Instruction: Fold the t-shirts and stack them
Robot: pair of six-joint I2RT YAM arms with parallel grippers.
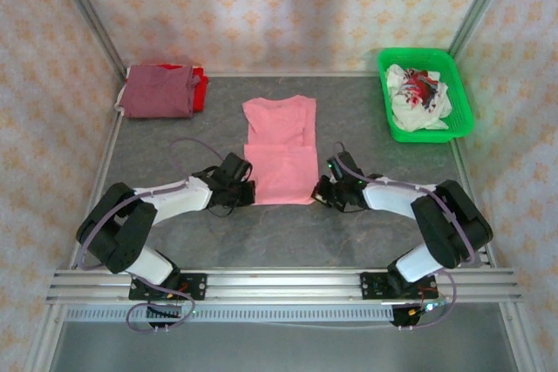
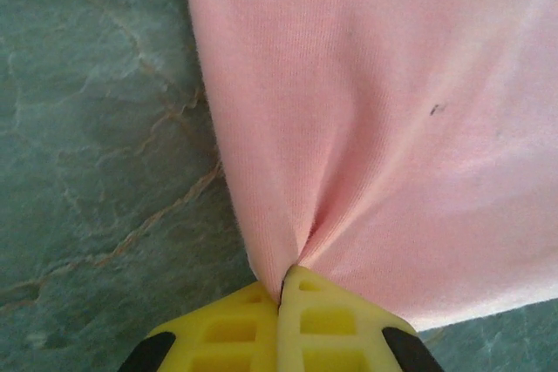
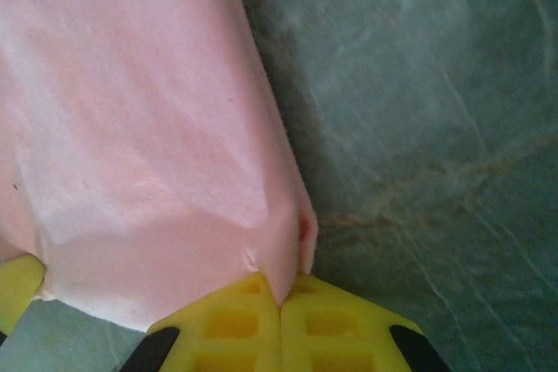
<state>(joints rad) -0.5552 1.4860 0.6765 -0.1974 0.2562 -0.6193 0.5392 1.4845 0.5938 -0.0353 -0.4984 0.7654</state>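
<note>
A salmon-pink t-shirt (image 1: 279,147) lies flat in the middle of the table, sides folded in to a narrow strip. My left gripper (image 1: 247,192) is shut on its near left corner; the pink cloth (image 2: 375,128) puckers into the yellow fingers (image 2: 228,330). My right gripper (image 1: 319,191) is shut on the near right corner, where the pink cloth (image 3: 131,128) is pinched between the yellow fingers (image 3: 336,324). A folded maroon t-shirt (image 1: 157,91) lies on a red one (image 1: 200,86) at the back left corner.
A green basket (image 1: 464,100) at the back right holds a crumpled white and red cloth (image 1: 418,97). Patterned walls close the table on three sides. Bare grey tabletop (image 1: 296,233) lies between the shirt and the arm bases.
</note>
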